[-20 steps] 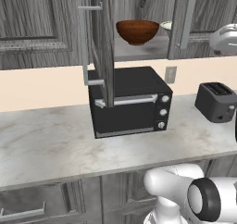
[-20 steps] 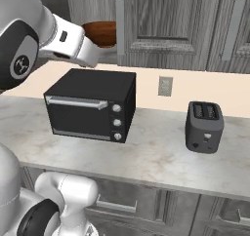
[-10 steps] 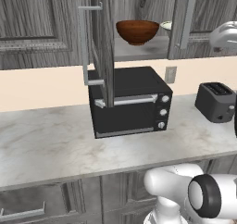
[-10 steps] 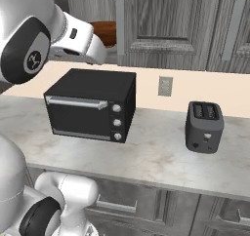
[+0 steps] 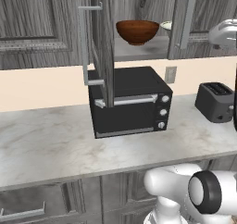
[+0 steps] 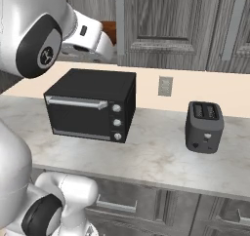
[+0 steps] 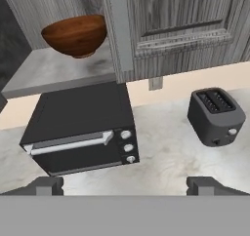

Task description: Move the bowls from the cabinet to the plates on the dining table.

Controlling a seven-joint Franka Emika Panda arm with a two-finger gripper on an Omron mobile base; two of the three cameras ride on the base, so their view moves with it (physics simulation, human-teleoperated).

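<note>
One door of the dark grey wood-grain cabinet (image 5: pixel 41 24) stands swung open at the top of the left base view, its long silver bar handle catching the light, and the shelf beside it is exposed at upper centre. Below it, a pale marble-veined counter (image 5: pixel 51 144) runs the full width of the frame. A black toaster oven (image 5: pixel 129 102) sits at centre on that counter, directly under the open shelf, with three round knobs down its right side. A dark two-slot toaster (image 5: pixel 215 102) stands well apart from it at the right edge of the same view.

The reddish-brown bowl (image 5: pixel 137 31) rests upright on the cabinet shelf at upper centre, glossy, round and deep, with a visible wood grain and a narrow foot. Just behind it to the right, a sliver of a pale bowl (image 5: pixel 165 25) shows at the edge of the right-hand door; little more of it can be made out.

In the hand view the wooden bowl appears at upper left, above the oven. The gripper (image 7: pixel 129 185) has its two dark fingertips (image 7: pixel 46 185) spread wide at the bottom of that view, holding nothing, well short of the shelf.
</note>
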